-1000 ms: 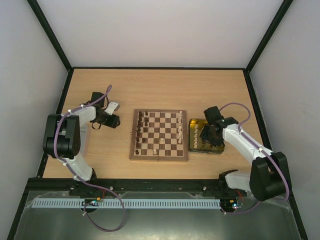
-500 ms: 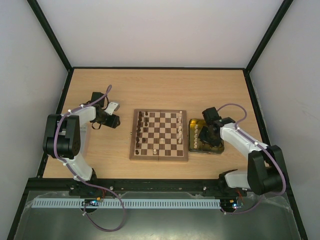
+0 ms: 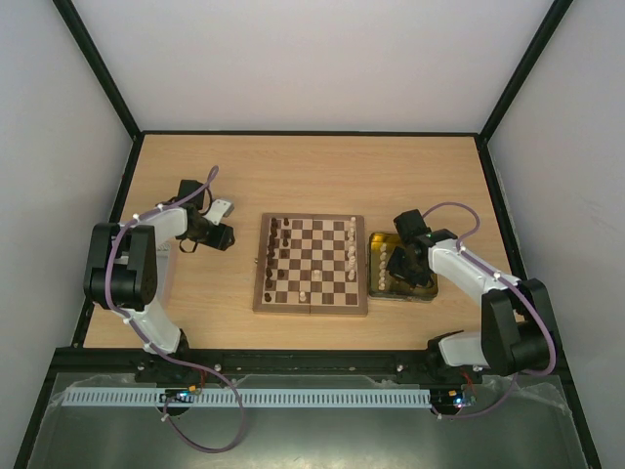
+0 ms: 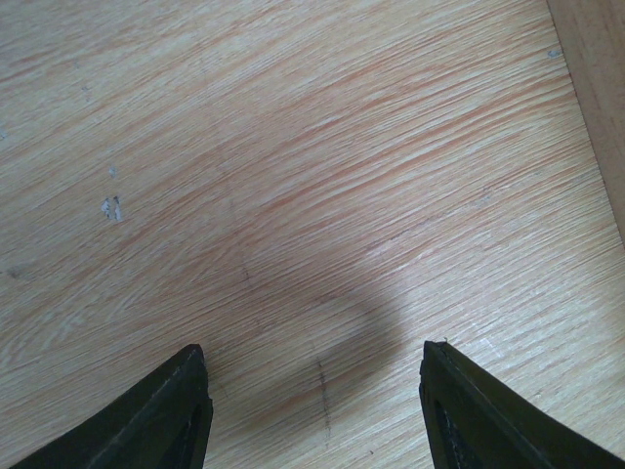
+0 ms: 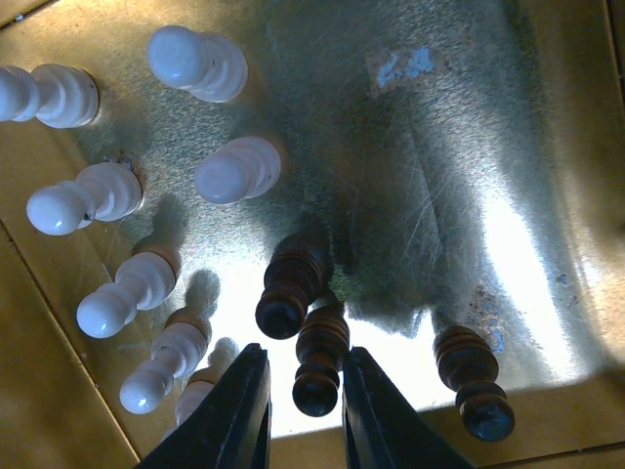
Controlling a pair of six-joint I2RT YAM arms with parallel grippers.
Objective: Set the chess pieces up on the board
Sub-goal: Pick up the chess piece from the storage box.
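The board lies at the table's middle, with dark chess pieces along its left columns and cream ones along its right. My right gripper hangs low over the yellow tray. In the right wrist view the gripper is open, its jaws narrowly apart around a standing dark pawn; a gap shows on the left side. Another dark piece touches the pawn from behind. My left gripper is open and empty over bare table left of the board; it also shows in the left wrist view.
In the tray, several cream pieces stand to the left of my right gripper and a third dark piece stands to the right. The board's edge shows at the upper right of the left wrist view. Black frame rails ring the table.
My right gripper has shifted slightly left and toward the tray's middle over the last second. The left arm has not moved.
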